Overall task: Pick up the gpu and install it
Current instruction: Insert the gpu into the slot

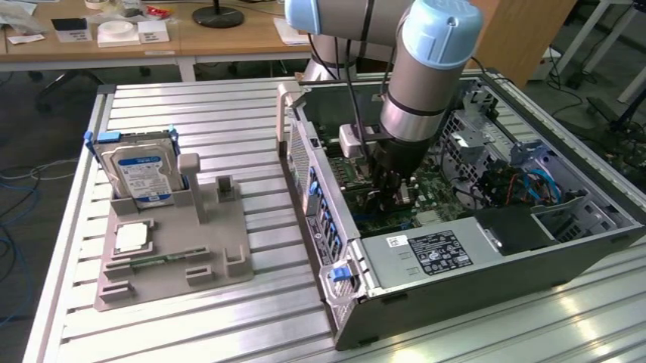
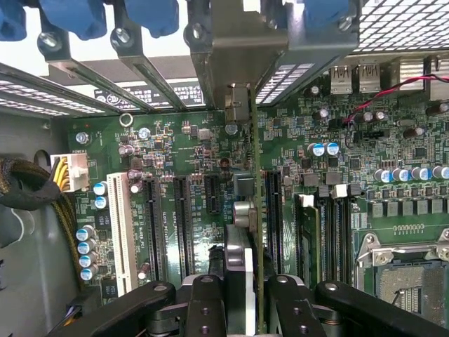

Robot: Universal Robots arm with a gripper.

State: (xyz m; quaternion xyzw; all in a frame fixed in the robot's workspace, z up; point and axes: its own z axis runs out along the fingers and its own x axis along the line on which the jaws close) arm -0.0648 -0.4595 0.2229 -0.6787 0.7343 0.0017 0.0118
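Observation:
My gripper [image 2: 242, 309] is inside the open computer case [image 1: 328, 261], low over the green motherboard [image 2: 196, 147]. It is shut on the gpu [image 2: 255, 210], which the wrist view shows edge-on as a thin green board running between the two black fingers [image 2: 203, 302]. The card's silver bracket [image 2: 237, 105] reaches the case's rear slot openings. The card stands upright over the row of black expansion slots [image 2: 272, 217]; I cannot tell whether its edge is seated. In the exterior view the gripper [image 1: 389, 189] hangs below the arm's wrist, and the arm hides the card.
A silver hard drive [image 1: 141, 170] with a blue-white label stands in a grey fixture [image 1: 177, 261] on the slatted table, at the exterior view's left. The power supply [image 1: 434, 253] fills the case's near corner. A white slot [image 2: 121, 232] and the processor socket [image 2: 410, 281] flank the card.

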